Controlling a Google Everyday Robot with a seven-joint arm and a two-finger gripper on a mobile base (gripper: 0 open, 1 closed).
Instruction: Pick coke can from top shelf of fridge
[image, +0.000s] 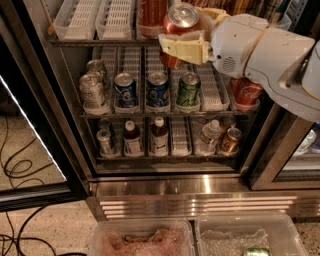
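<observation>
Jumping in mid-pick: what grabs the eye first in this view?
The white arm reaches in from the right, its gripper clamped on a red coke can in front of the top shelf of the open fridge. On the next shelf down, a green can stands beside two blue cans.

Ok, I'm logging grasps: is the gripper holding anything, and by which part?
The gripper, in front of the top shelf, holds the coke can by its side wall, around mid-body; the lid stays clear above it.
</observation>
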